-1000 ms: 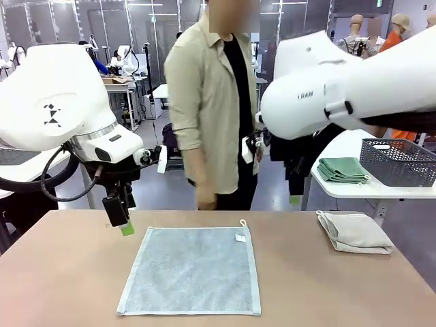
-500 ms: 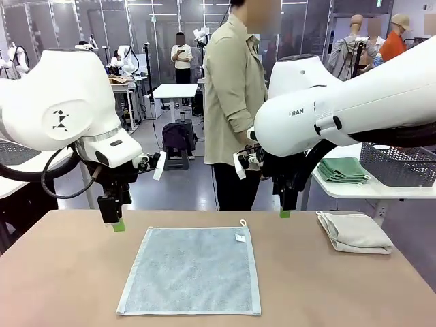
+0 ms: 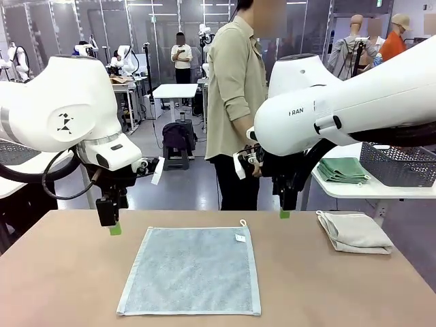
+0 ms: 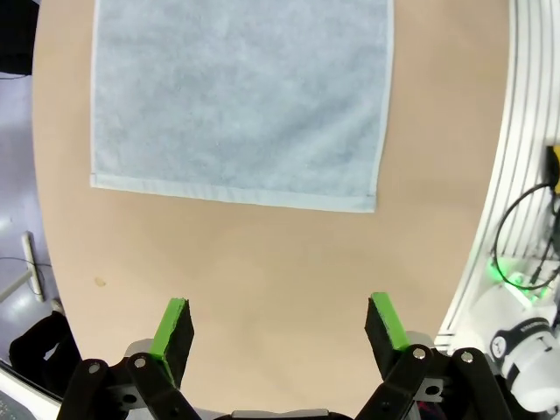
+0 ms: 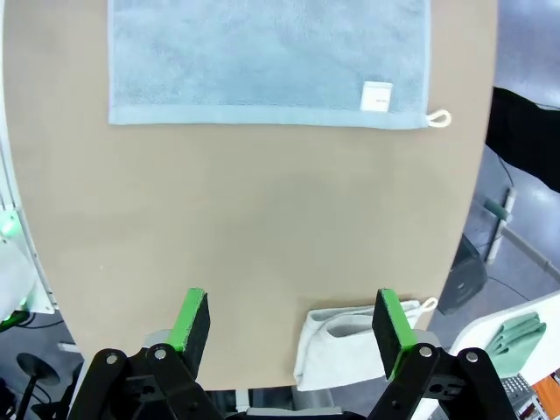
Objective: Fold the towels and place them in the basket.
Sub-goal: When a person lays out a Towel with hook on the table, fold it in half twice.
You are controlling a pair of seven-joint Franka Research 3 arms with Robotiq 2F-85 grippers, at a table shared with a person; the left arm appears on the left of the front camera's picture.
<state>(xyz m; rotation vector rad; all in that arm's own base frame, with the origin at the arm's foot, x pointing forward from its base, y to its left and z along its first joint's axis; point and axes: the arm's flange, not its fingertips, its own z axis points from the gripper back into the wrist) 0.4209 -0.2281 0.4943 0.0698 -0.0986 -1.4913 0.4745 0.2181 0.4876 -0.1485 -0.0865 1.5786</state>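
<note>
The left arm enters from the left, its wrist bent so the left gripper (image 3: 113,227) points straight down. It hangs well above the table (image 3: 61,279), beside the far left corner of the blue towel (image 3: 191,269). In the left wrist view the left gripper (image 4: 280,319) has its jaws spread wide with nothing between them, only bare tabletop, and the blue towel (image 4: 241,96) lies flat farther ahead.

The blue towel is spread open and unfolded mid-table, its tag and loop at the far right corner. A person (image 3: 235,102) stands side-on behind the table's far edge.

The right arm reaches in from the right with its forearm level and the right gripper (image 3: 285,211) aimed down at the far edge, between the blue towel and a folded cream towel (image 3: 354,233). From its own wrist camera the right gripper (image 5: 293,319) is spread open and empty, above bare wood.

Farther right, on a white side table (image 3: 381,188), a folded green towel (image 3: 343,169) lies next to the basket (image 3: 398,162).
</note>
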